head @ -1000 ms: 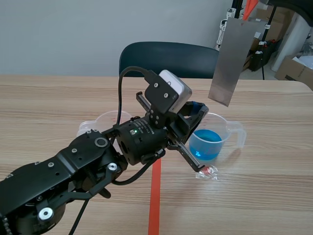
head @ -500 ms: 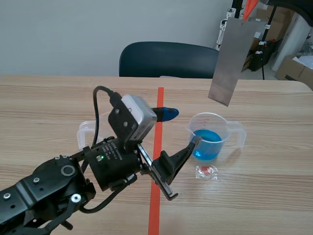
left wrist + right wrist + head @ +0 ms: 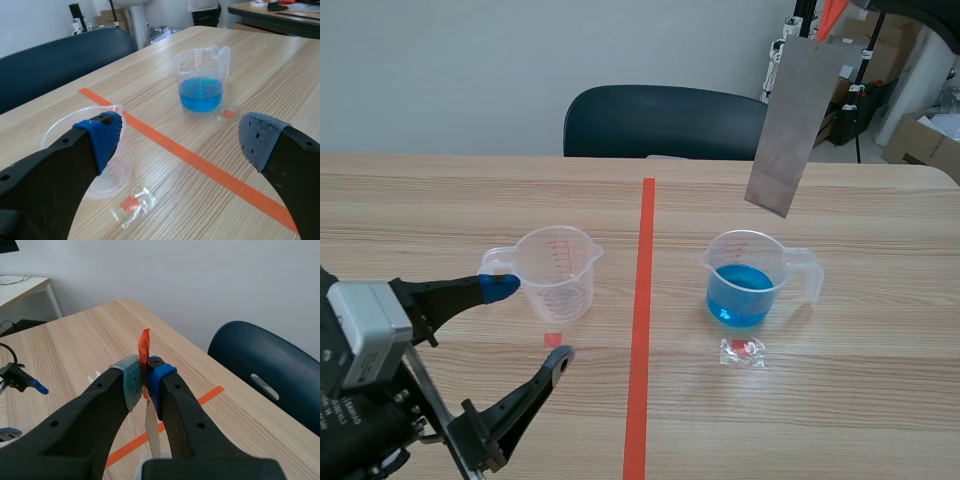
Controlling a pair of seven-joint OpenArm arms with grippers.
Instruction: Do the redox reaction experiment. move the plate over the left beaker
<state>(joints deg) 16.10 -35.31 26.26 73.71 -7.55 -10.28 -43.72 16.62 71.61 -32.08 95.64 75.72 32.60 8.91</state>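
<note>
Left hand [image 3: 530, 322] drawn back low, fingers apart, right hand [image 3: 145, 382] clamped on plate [image 3: 790, 120]

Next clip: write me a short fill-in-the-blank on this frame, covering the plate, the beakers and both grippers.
1. The right gripper, raised high, is ____ on the metal plate.
2. The left gripper, low near the left beaker, is ____, with nothing between its fingers.
3. The left beaker holds no liquid; the right beaker holds ____ liquid.

Missing words: shut; open; blue.
</note>
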